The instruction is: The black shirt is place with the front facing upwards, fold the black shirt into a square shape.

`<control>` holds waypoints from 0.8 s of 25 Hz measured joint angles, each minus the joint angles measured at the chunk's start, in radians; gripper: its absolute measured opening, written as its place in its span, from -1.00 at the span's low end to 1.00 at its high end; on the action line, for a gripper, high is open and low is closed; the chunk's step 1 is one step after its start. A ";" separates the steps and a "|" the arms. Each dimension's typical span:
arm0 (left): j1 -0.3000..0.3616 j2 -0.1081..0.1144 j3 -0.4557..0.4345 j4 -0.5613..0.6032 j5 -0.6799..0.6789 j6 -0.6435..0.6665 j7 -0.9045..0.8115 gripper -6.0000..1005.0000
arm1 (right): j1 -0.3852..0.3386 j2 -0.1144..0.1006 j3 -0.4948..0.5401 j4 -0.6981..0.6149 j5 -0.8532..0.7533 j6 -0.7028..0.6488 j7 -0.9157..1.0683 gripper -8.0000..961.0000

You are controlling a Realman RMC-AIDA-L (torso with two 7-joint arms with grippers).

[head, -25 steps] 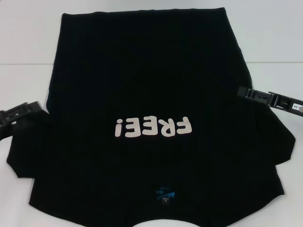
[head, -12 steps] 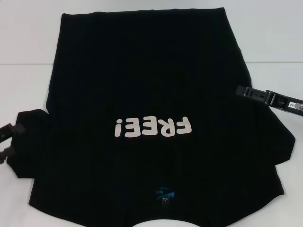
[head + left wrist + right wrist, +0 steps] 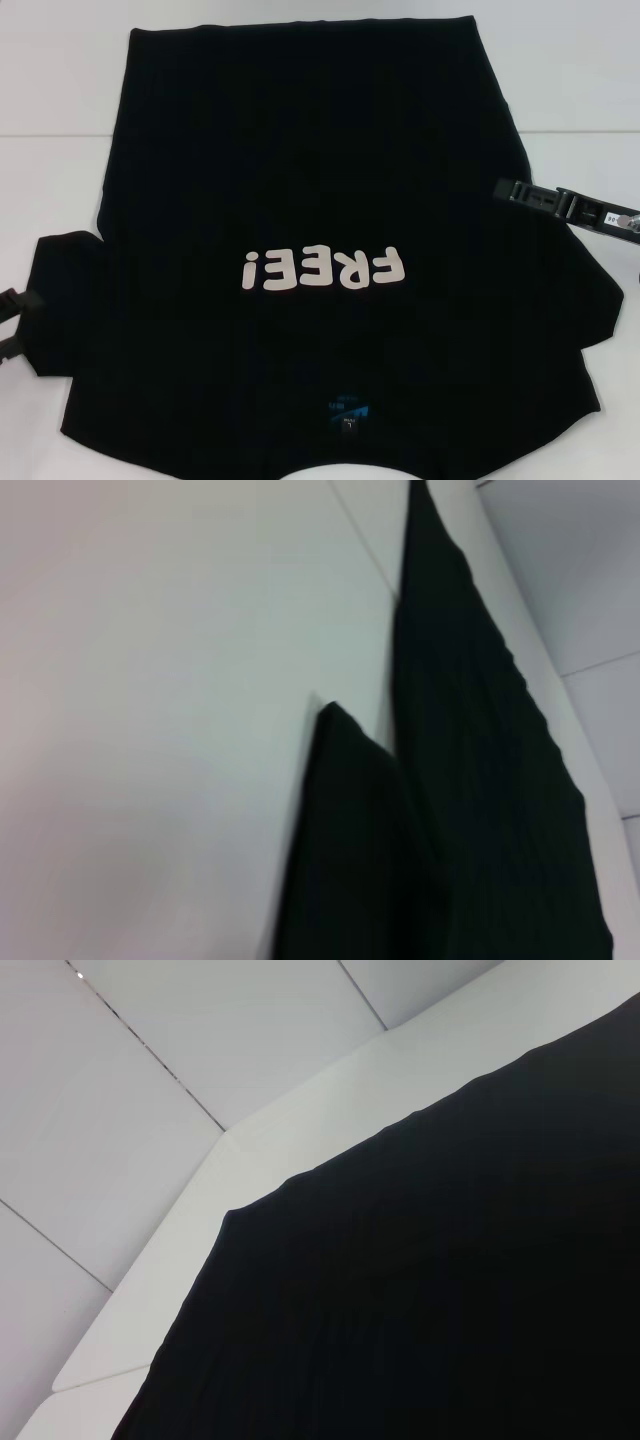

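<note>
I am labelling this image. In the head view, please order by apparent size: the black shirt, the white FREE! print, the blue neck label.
1. black shirt, by far the largest
2. FREE! print
3. blue neck label, the smallest

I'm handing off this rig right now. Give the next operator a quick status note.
Left gripper: low at the table's left edge, beside the left sleeve; not seen holding cloth.
Right gripper: over the shirt's right edge, above the right sleeve.
Large black short-sleeved cotton T-shirt: spread flat on the white table, white "FREE!" print up, collar and blue neck label nearest the robot.
Done: no fold visible.
Left: fold sleeves and sides in, then fold into a square.
</note>
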 joint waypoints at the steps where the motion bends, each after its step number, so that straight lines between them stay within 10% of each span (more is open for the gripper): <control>1: 0.002 -0.001 0.000 -0.001 0.003 -0.005 -0.004 0.75 | 0.000 0.000 0.000 0.000 0.000 0.000 0.000 0.84; 20: -0.004 -0.010 0.004 -0.046 0.017 -0.026 -0.022 0.69 | -0.012 -0.004 0.008 0.007 0.006 -0.011 0.004 0.84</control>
